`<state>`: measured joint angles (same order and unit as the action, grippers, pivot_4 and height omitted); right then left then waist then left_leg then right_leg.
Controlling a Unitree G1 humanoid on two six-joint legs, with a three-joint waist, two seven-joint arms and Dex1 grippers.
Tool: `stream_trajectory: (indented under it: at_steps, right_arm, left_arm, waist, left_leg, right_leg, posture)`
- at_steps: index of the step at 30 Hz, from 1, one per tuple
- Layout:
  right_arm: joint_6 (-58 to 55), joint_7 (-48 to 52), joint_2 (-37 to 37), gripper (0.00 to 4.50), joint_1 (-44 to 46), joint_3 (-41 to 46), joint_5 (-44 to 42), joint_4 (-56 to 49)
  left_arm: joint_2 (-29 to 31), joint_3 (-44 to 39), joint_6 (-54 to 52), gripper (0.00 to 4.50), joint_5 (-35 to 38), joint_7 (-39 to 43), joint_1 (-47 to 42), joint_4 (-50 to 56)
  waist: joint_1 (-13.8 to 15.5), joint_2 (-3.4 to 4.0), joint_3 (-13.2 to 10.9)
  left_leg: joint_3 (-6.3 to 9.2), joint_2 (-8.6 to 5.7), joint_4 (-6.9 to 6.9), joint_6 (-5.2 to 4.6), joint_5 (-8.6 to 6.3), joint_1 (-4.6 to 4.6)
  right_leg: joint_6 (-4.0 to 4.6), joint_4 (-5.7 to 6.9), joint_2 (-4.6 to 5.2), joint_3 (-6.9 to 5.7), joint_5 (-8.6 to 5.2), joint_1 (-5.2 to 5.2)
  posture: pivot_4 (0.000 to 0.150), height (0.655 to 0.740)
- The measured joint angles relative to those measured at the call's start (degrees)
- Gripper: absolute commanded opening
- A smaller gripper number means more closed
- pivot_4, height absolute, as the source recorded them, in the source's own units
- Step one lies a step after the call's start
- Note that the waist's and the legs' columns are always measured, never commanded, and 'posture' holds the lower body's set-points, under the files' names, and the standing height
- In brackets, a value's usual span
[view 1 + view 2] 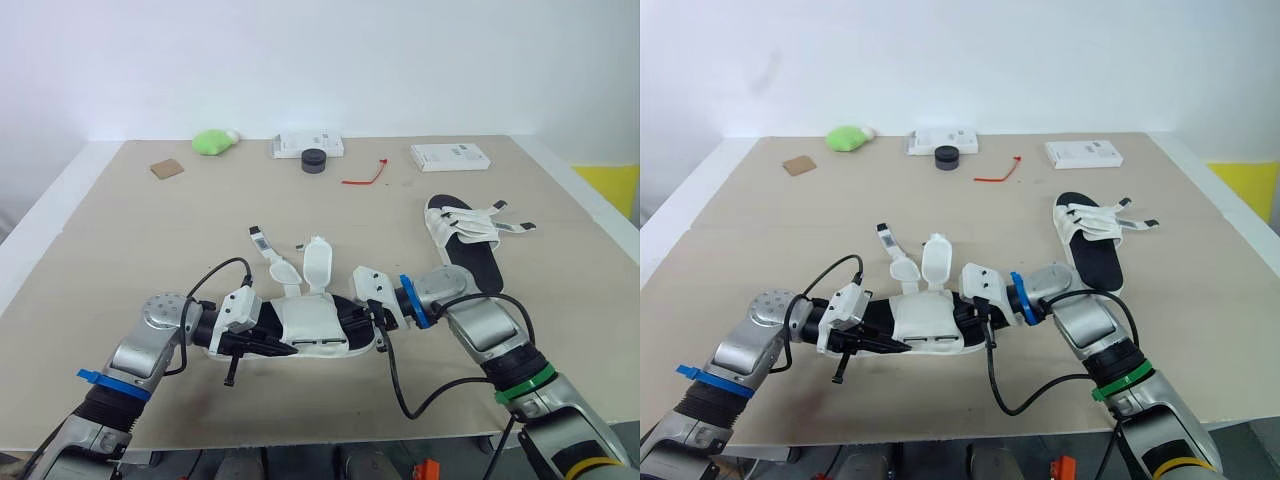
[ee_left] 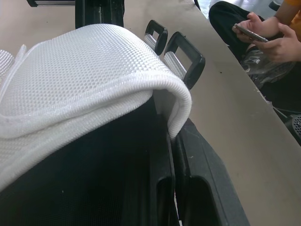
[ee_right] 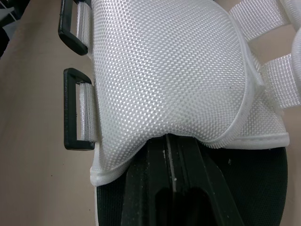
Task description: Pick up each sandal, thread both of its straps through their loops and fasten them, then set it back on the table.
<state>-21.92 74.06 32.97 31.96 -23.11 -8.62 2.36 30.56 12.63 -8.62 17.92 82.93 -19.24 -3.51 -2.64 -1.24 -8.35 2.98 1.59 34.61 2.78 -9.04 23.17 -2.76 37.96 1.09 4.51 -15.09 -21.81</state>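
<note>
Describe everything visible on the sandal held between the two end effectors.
The sandal has a black sole and a white woven-mesh upper. Two black rectangular loops hang on short webbing tabs along one side. Its two white straps are unfastened, splayed up and away on the far side. It is crosswise near the table's front edge, gripped at one end by the left end effector and at the other by the right end effector.

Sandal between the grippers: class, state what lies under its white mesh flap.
Under the white mesh flap of the sandal shows the black footbed. The right gripper has its fingers in beneath it; their tips, and the footbed further in, are covered.
</note>
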Motion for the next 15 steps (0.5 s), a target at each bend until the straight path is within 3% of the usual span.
stream_trajectory:
  at_steps: [5, 9, 11, 15]
  right_arm:
    - [-0.6, 0.2, -1.0, 0.00, 0.5, 0.0, 0.0, 0.6]
    - [-0.5, 0.5, -1.5, 0.00, 0.7, 0.0, 0.0, 0.6]
    - [-0.4, 0.7, -1.6, 0.00, 0.9, -0.2, 0.0, 0.6]
    - [-0.4, 0.7, -1.9, 0.00, 1.3, -0.4, 0.0, 0.8]
  left_arm:
    - [-1.3, 0.5, -1.6, 1.91, 0.8, -1.4, -0.6, 1.3]
    - [-1.3, 0.9, -3.5, 3.77, 1.5, -1.4, -0.7, 2.8]
    - [-0.3, 0.9, -6.8, 4.49, 3.5, -1.5, -0.5, 4.9]
    - [1.9, -0.4, -12.8, 4.49, 6.1, -3.7, -0.4, 8.0]
  waist:
    - [-0.1, -0.10, 0.0]
    - [-0.2, -0.10, -0.1]
    - [-0.2, -0.13, -0.1]
    - [-0.3, -0.20, -0.2]
  left_leg:
    - [0.02, 0.05, -0.03, 0.01, -0.01, 0.02]
    - [-0.09, 0.16, -0.24, 0.01, -0.02, 0.07]
    - [-0.01, 0.26, -0.27, -0.03, -0.06, 0.11]
    - [0.08, 0.42, -0.28, -0.04, -0.08, 0.11]
  right_leg:
    - [0.01, 0.00, -0.04, -0.03, -0.01, -0.07]
    - [0.10, 0.00, -0.16, -0.01, -0.06, -0.04]
    - [0.17, 0.00, -0.33, -0.01, -0.10, -0.07]
    - [0.22, 0.02, -0.56, 0.00, -0.12, -0.10]
  posture:
    - [0.150, 0.7400]
    - [0.150, 0.7400]
    - [0.150, 0.7400]
    - [0.150, 0.7400]
